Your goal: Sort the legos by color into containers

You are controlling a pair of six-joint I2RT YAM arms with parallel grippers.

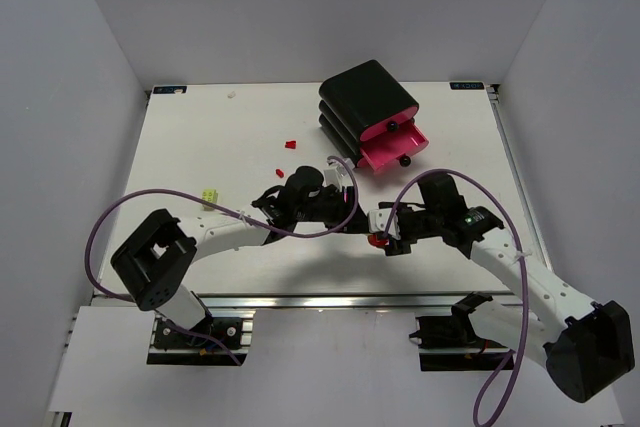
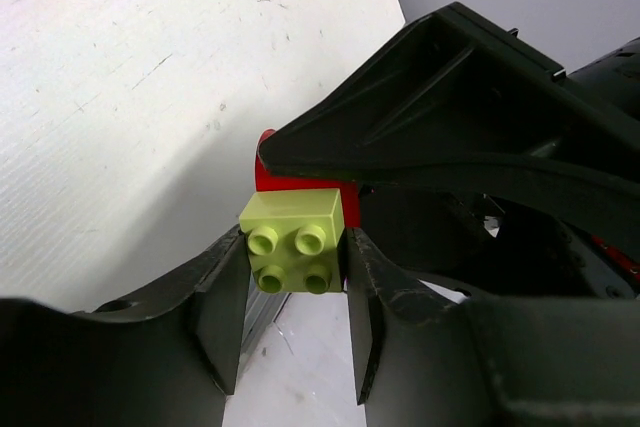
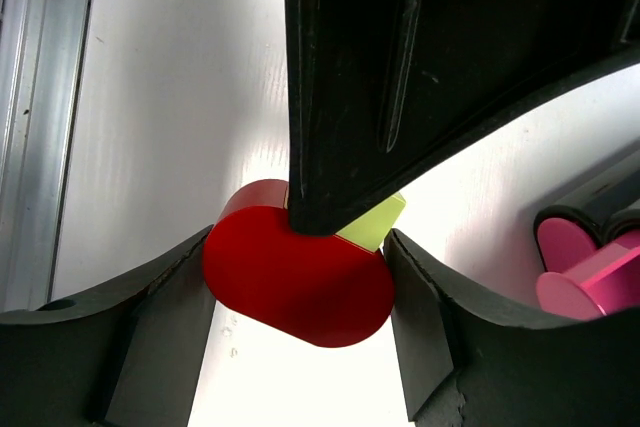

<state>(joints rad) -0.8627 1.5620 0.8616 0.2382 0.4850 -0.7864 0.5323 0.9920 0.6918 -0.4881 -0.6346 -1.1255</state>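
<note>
Your left gripper [image 2: 295, 269] clamps the yellow-green brick [image 2: 293, 237], right gripper [image 3: 302, 259] the red brick [image 3: 300, 292] at mid-frame. Likely stiff, light, slick — squeeze the flat sides.

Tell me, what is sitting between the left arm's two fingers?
A yellow-green lego, against a red piece behind it; the left wrist view shows it.

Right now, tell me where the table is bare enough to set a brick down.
Bare: the far-left corner, between the table edge and the red bricks; also right of the drawers. Crowded: the middle, where the left gripper and right gripper meet.
</note>
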